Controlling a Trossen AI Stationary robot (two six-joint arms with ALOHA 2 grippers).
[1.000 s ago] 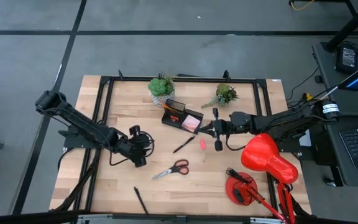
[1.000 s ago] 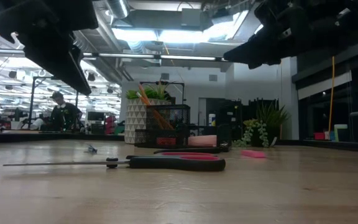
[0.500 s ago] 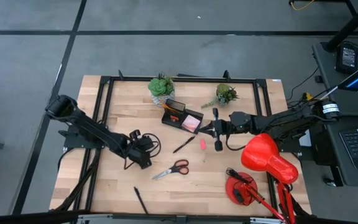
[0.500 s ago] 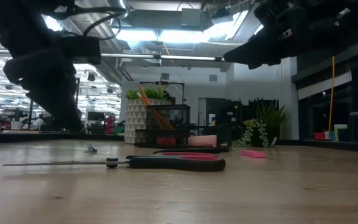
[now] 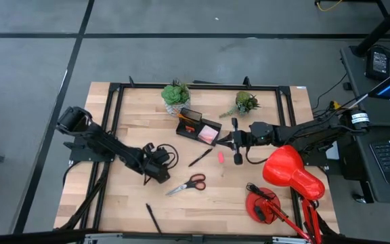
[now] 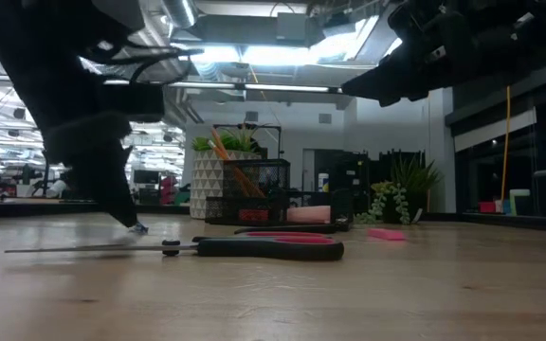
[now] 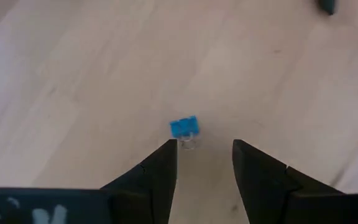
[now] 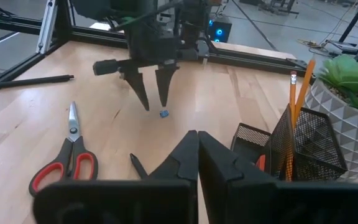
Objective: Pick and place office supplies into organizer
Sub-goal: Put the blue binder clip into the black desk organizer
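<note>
High view: left hand [image 5: 160, 169] low over the desk [image 5: 127, 129], near the scissors [image 5: 187, 184]; right hand [image 5: 223, 141] waits beside the organizer [image 5: 196, 126].

Left wrist view: fingers [image 7: 157, 171] spread, empty, a small blue clip [image 7: 184, 127] on the desk just ahead of them. Step looks like reaching for the clip. Next: drop, straddle it, close.

Right wrist view: right hand pinched closed, empty.

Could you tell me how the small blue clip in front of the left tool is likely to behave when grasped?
The blue clip looks tiny and probably very light, so the open left tool could nudge it across the smooth table. Its wire loops may let it twist.
</note>
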